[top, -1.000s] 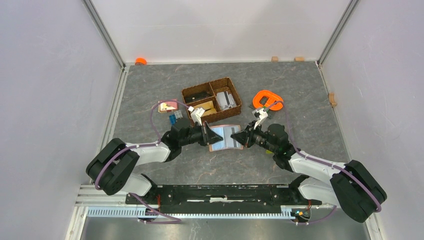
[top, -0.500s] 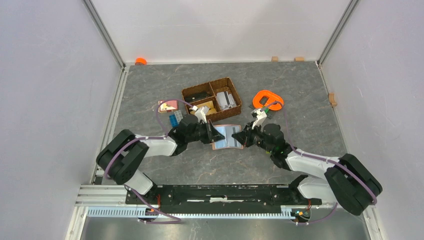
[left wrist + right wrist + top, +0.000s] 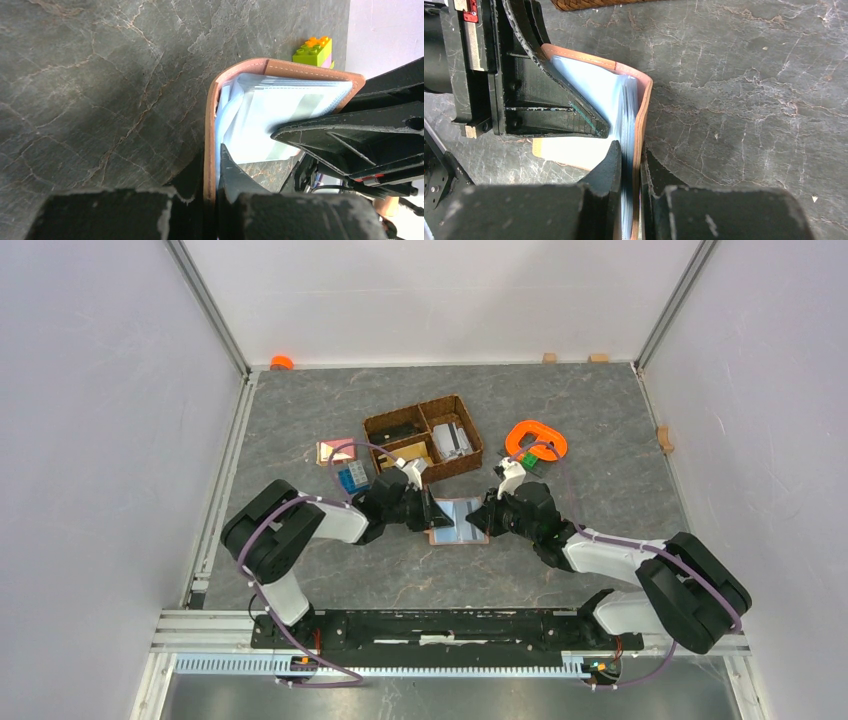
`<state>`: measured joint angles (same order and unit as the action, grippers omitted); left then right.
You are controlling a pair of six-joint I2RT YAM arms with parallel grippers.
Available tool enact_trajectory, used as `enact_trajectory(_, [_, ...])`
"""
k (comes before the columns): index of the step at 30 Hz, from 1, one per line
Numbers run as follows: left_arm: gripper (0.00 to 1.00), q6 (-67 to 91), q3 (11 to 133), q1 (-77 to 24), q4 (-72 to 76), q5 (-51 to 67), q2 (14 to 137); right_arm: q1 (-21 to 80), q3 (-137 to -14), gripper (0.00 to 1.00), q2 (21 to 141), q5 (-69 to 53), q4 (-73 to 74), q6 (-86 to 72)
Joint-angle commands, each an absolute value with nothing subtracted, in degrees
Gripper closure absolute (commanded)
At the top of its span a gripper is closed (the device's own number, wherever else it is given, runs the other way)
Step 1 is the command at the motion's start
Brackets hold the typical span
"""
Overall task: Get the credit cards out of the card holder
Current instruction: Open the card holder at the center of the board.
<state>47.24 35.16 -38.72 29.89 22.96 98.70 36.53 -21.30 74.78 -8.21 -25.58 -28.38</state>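
Both hands grip the open card holder above a grey marbled worktop (image 3: 600, 440).
The left hand (image 3: 432, 510) pinches the left cover of the card holder (image 3: 458, 521) and the right hand (image 3: 483, 520) pinches its right cover and pale sleeves. Beyond are a woven basket (image 3: 424, 438), an orange ring (image 3: 536, 438) and plain white walls (image 3: 440, 295).

White arms (image 3: 333, 524), black joints (image 3: 700, 592), purple cables (image 3: 325, 681)

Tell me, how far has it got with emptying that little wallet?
Early on. Done: the card holder is spread open. In hand: the left claw pinches one cover edge, the right claw the other. To do: the credit cards sit inside its pale sleeves, not yet pulled out.
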Motion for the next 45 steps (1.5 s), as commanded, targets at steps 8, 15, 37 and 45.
enact_trajectory(8, [0.98,49.64,37.18,-38.06,29.95,24.29,99.77,36.01,-21.41,0.87,75.5,-4.9,-23.5,-25.71])
enact_trajectory(15, [0.97,50.86,37.74,-38.06,30.48,25.38,102.18,35.2,-20.86,0.68,75.94,-6.12,-24.28,-26.92])
enact_trajectory(37, [0.98,48.18,40.47,-38.06,23.61,22.87,103.36,31.55,-16.81,0.67,74.39,-16.93,-32.27,-31.8])
enact_trajectory(45, [0.98,47.64,41.16,-38.06,22.4,22.54,103.71,31.55,-17.24,0.63,73.53,-18.24,-31.2,-31.1])
